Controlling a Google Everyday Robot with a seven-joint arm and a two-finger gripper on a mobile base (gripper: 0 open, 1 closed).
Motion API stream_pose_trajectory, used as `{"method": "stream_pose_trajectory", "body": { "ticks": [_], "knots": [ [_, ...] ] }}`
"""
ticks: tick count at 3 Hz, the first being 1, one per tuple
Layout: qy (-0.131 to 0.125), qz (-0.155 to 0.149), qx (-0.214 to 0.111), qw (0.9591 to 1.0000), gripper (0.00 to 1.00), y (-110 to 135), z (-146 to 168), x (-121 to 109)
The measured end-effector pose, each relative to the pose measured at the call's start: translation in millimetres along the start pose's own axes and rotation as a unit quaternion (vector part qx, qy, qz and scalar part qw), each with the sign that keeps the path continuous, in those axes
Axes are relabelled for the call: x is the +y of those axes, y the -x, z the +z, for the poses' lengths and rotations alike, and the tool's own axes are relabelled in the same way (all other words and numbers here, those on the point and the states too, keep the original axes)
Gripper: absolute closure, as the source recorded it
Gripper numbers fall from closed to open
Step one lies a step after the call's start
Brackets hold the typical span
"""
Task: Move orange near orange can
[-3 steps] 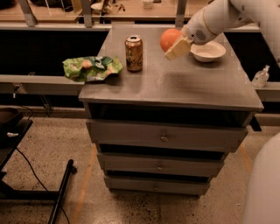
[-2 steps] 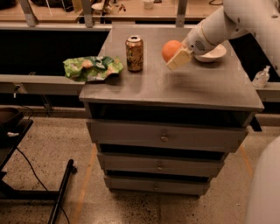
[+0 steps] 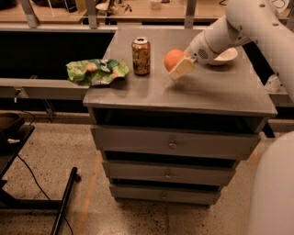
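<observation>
One orange [image 3: 172, 58] gripped in hand [image 3: 179, 68] above cabinet top [image 3: 206, 94], carried leftward since earlier, now near orange can [image 3: 141, 56].

One orange [image 3: 172, 58], one orange can [image 3: 141, 56], one snack bag [image 3: 94, 71] and one bowl [image 3: 225, 56] are sharing a three-drawer cabinet [image 3: 206, 94], one gripper [image 3: 179, 64] clasping the orange.

Grey table [image 3: 183, 98], three knobbed drawers [image 3: 172, 144] under an open slot. Speckled terrazzo floor [image 3: 55, 156] with an orange stripe [image 3: 92, 183]. Black stand leg [image 3: 62, 206] and cable [image 3: 32, 176] at left. Wooden benches [image 3: 138, 11] behind. Dim warm light. End effector [image 3: 177, 64] over table's middle, gripping orange [image 3: 172, 58].
</observation>
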State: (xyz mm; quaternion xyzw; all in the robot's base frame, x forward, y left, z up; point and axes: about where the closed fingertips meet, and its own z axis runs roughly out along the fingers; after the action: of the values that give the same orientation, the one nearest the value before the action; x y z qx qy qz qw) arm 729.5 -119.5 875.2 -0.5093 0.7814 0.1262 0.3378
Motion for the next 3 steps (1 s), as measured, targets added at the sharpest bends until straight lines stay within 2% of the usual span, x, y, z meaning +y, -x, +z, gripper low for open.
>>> {"method": "stream_pose_trajectory", "body": {
  "ticks": [1,2,3],
  "knots": [
    [0.025,-0.001,-0.005,0.9997,1.0,1.6,28.5,8.5],
    [0.037,0.0,-0.02,0.9991,1.0,4.9,43.5,13.8],
    [0.027,0.011,-0.035,0.999,0.82,9.9,47.0,15.5]
  ]
}}
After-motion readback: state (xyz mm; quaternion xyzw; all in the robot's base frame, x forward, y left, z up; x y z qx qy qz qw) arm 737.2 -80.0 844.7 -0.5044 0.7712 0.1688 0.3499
